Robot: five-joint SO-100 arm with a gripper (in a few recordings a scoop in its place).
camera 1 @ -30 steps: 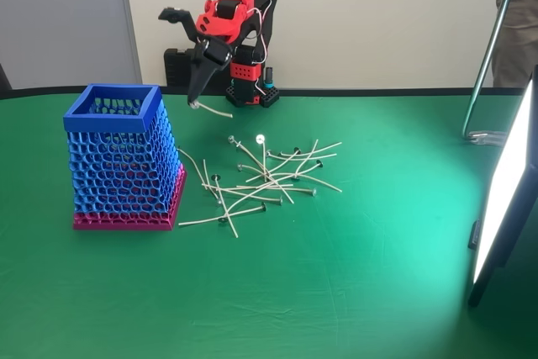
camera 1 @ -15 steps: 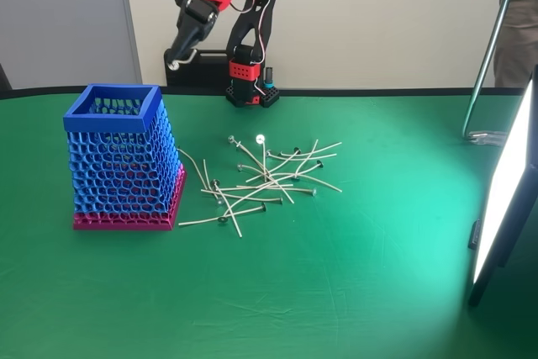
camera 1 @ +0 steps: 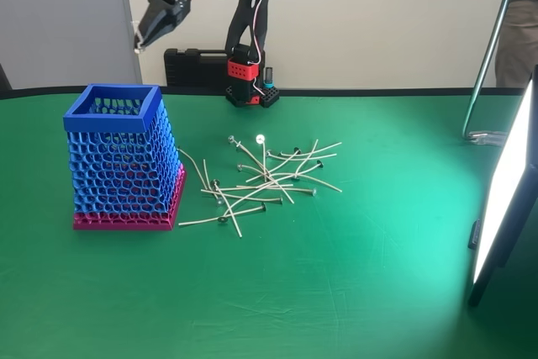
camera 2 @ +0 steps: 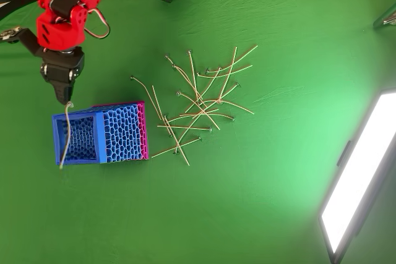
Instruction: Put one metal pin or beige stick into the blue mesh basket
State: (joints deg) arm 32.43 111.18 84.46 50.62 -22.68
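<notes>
One beige stick (camera 2: 65, 134) is pinched in the gripper (camera 2: 65, 98), whose fingers are closed on its top end, and in the overhead view it hangs down across the left rim of the blue mesh basket (camera 2: 102, 134). From the fixed view the gripper (camera 1: 139, 39) sits high up, above and a bit behind the basket (camera 1: 122, 157), well clear of the rim; the stick is too thin to really make out there. The basket stands upright on the green table (camera 1: 336, 292), pink base down. Loads more sticks lie in a tangled pile (camera 1: 265, 178) just to the right of the basket in the fixed view, some of them crossing each other. A bright light panel (camera 1: 504, 191) stands at the right edge.
</notes>
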